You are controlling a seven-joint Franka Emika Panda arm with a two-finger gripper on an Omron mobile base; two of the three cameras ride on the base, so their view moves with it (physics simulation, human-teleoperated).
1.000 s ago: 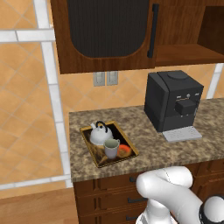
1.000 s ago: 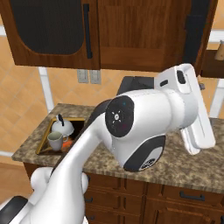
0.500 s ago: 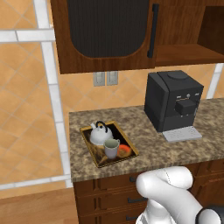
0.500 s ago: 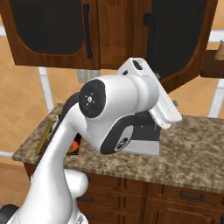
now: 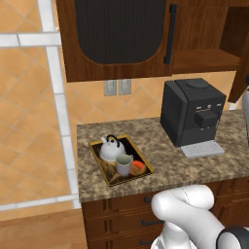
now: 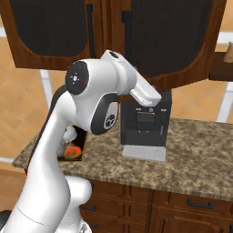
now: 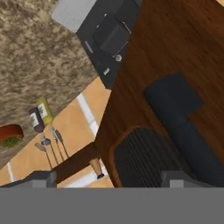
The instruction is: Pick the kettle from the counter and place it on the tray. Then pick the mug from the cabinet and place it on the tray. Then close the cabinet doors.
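The silvery kettle [image 5: 111, 148] and the grey-beige mug [image 5: 124, 165] both stand on the gold-rimmed tray [image 5: 97, 156] at the left end of the granite counter [image 5: 165, 165]. The cabinet's left door [image 5: 116, 34] is shut. Its right door [image 6: 175, 41] hangs partly open, with the wooden shelf [image 5: 204, 59] showing behind it. In the hand view my gripper [image 7: 113, 179] is open, fingertips [image 7: 41, 178] wide apart with nothing between them. It faces the right door's wood face [image 7: 175, 52] and its black bar handle [image 7: 183, 118], close up.
A black coffee machine [image 5: 192, 114] stands on the counter under the open door, right of the tray. Two bottles [image 7: 39, 116], a red bowl [image 7: 11, 133] and hanging utensils [image 7: 50, 146] show further along the counter. Dark drawers [image 6: 191, 205] run below.
The arm has swung left across the right base view. The right door has swung with it toward shut, its handle now much nearer the left door.
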